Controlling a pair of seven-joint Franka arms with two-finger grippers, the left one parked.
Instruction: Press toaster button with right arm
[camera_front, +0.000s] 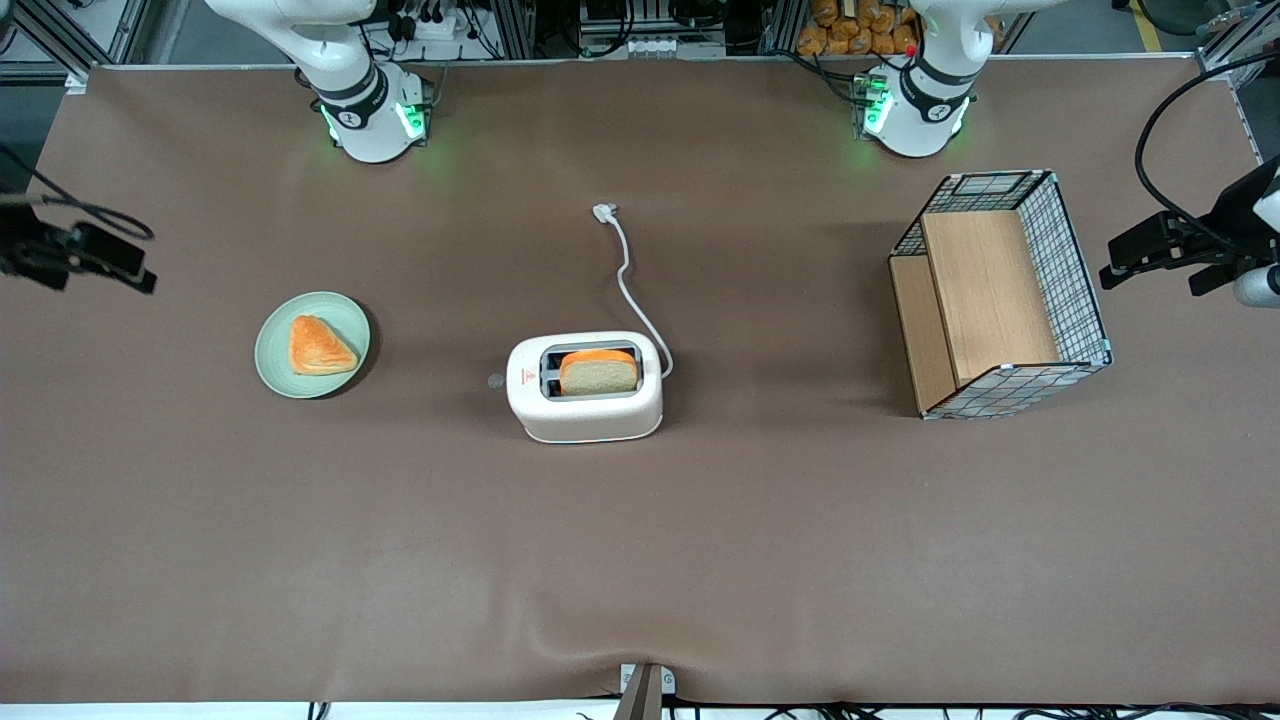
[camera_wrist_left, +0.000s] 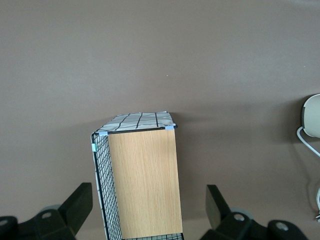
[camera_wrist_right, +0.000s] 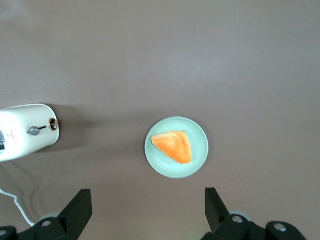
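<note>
A brown table (camera_front: 300, 560) fronts grey aluminium framing (camera_front: 520, 25).

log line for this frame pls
phase: pre-approach | claw: open, high above table near plate | toaster button: untouched | toaster: bread in slot | contact: none

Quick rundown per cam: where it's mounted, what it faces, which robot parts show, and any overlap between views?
Front view: high, facing both arm bases across the table; toaster mid-table, gripper at the working arm's end.
Right wrist view: on the working arm, looking down past open fingers at the plate and toaster button.
Left wrist view: looks down at the basket.
Shared: toaster, plate, basket.
</note>
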